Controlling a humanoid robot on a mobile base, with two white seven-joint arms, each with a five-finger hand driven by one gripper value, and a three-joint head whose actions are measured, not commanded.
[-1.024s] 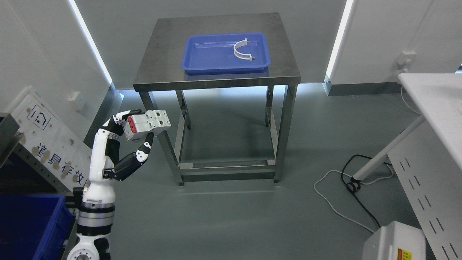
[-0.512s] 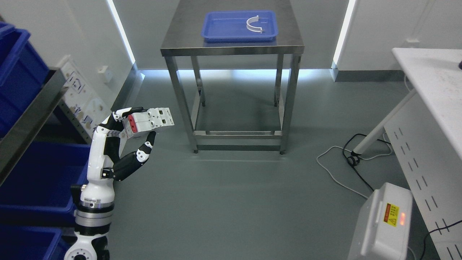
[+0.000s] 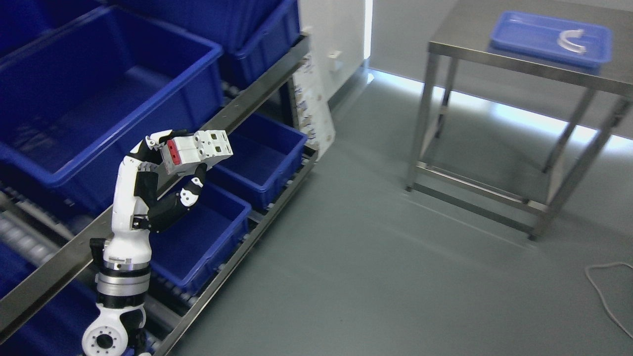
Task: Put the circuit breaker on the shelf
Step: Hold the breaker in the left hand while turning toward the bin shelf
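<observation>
While the left arm rises from the lower left corner, its robot hand (image 3: 170, 170) is clamped on the breaker (image 3: 197, 151), fingers curled over the top and thumb pressed up from below. The breaker is a white block with a red end face turned toward the wrist, tilted slightly and held in the air in front of the shelf (image 3: 232, 111). It hangs just before the steel rail that runs diagonally across the shelf, above the lower blue bins (image 3: 257, 158) and below the rim of the large bin (image 3: 99, 99) on the upper level. The breaker touches no bin. Far to the right stands a steel table (image 3: 499, 54) carrying a blue tray (image 3: 524, 32) with a white curved piece (image 3: 571, 40) inside. A grey cable (image 3: 606, 291) lies on the floor at the right edge.
</observation>
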